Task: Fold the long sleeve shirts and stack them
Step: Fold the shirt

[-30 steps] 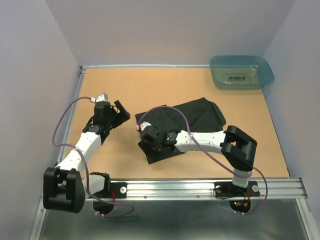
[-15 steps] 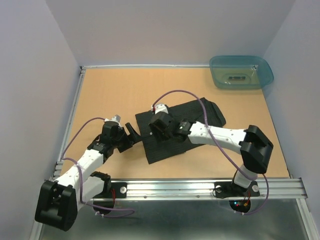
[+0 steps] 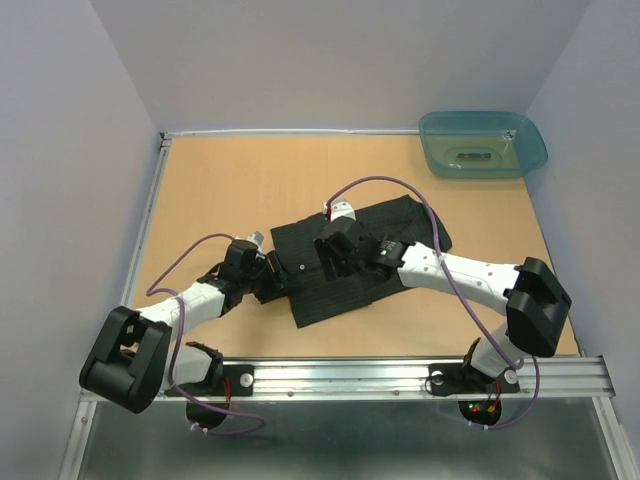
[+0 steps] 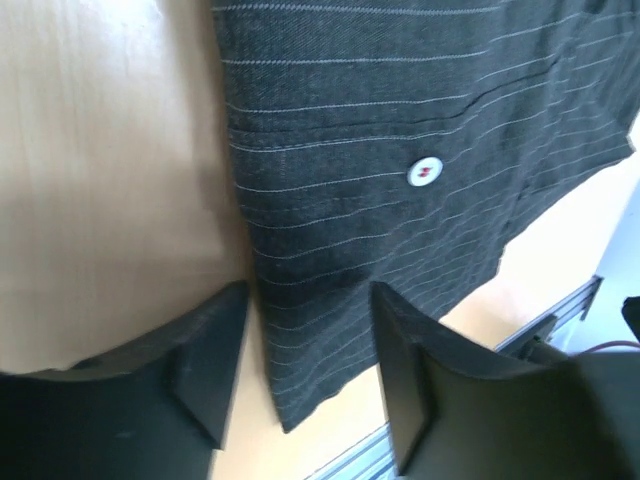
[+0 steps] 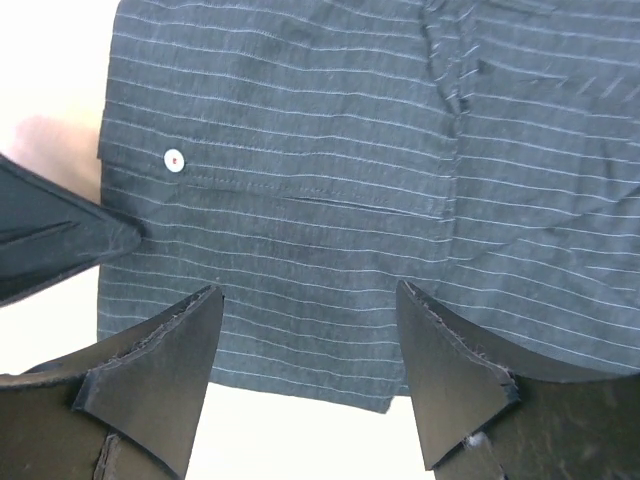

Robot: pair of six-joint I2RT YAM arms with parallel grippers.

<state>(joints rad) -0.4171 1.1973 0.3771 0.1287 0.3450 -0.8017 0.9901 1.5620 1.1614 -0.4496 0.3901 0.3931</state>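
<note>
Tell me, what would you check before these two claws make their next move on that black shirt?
1. Left gripper straddles the shirt edge: ok.
2. Left gripper closed on cloth: not ok, jaws open.
3. Right gripper open above the shirt: ok.
4. Right gripper touching cloth: no.
5. Shirt flat on the table: ok.
6. Teal tub apart from the shirt: ok.

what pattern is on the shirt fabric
The shirt is black with thin pale pinstripes, clearest in the right wrist view.
</note>
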